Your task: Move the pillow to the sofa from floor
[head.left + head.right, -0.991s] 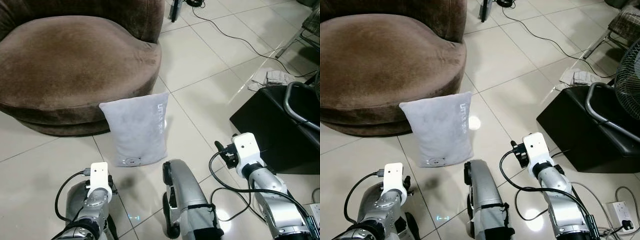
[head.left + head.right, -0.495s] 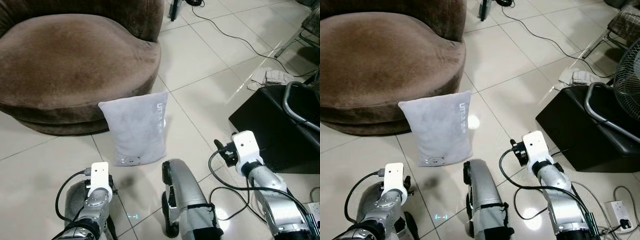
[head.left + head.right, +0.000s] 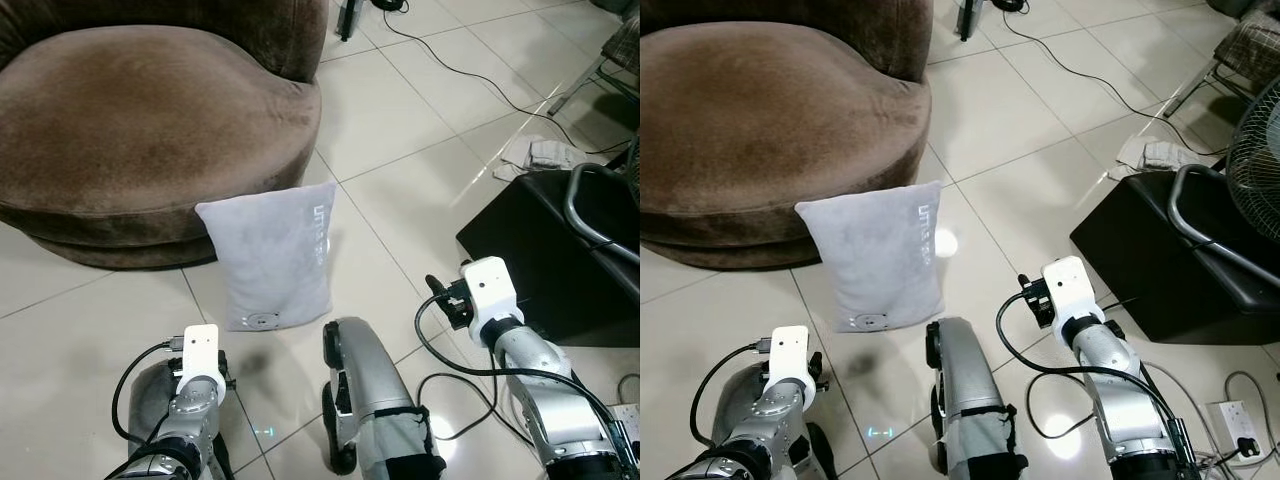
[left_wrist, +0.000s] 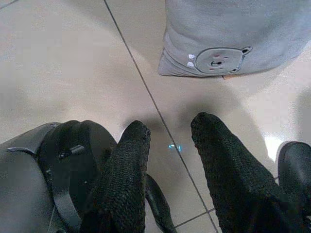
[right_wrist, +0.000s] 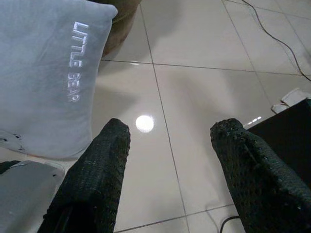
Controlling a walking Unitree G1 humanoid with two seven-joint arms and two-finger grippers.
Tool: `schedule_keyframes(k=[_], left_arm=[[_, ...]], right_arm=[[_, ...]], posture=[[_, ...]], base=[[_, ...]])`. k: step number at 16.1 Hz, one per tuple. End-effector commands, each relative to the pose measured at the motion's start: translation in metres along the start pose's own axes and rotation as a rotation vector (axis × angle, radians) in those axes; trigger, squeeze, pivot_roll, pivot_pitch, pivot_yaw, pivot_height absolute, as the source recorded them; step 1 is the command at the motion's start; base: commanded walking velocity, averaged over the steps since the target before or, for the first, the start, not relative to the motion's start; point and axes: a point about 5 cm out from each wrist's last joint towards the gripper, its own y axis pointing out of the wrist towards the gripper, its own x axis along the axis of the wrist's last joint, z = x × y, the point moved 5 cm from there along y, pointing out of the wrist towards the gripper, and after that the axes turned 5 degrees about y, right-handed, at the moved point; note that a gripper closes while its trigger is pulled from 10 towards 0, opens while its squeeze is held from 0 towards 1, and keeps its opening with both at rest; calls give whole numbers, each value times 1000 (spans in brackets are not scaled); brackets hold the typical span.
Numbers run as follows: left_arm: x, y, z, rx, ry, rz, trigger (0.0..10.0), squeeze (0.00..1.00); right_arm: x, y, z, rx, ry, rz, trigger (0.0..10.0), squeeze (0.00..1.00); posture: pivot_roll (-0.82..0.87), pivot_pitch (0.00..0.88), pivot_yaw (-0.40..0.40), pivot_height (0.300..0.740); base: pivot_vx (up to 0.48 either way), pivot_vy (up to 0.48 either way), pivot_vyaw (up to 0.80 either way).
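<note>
Left eye view: pillow [image 3: 270, 255] leans against sofa [image 3: 150, 130], black box [image 3: 540, 250] nearby.

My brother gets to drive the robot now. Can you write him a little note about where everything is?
Left hand: open, holding nothing, low over the floor tiles just short of the pillow.
Right hand: open, holding nothing, over the floor on the pillow's right side.
Pillow: grey, standing on the floor, leaning against the front of the brown sofa.
Done: the robot stands facing the pillow.
Left: grab the pillow, lift it, put it on the sofa seat.
</note>
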Motion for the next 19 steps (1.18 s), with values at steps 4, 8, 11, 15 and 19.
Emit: schedule_keyframes(k=[4, 8, 11, 15, 19], left_arm=[[-35, -7, 0, 7, 18, 106, 10000, 0], [-32, -7, -2, 5, 34, 98, 10000, 0], [-32, -7, -4, 2, 32, 99, 10000, 0], [-31, -7, -6, 0, 31, 95, 10000, 0], [-31, -7, -7, -2, 34, 95, 10000, 0]], right_arm=[[-11, -2, -2, 3, -10, 49, 10000, 0], [-11, 3, 2, 3, 4, 56, 10000, 0], [-13, 3, 3, 12, 3, 79, 10000, 0], [-13, 6, 5, 28, -12, 89, 10000, 0], [-15, 6, 3, 22, -13, 103, 10000, 0]], posture=[[-178, 301, -190, 543], [-185, 313, -194, 543], [-189, 322, -197, 543], [-191, 319, -199, 543], [-190, 317, -206, 543]], base=[[0, 0, 0], [0, 0, 0], [0, 0, 0], [0, 0, 0], [0, 0, 0]])
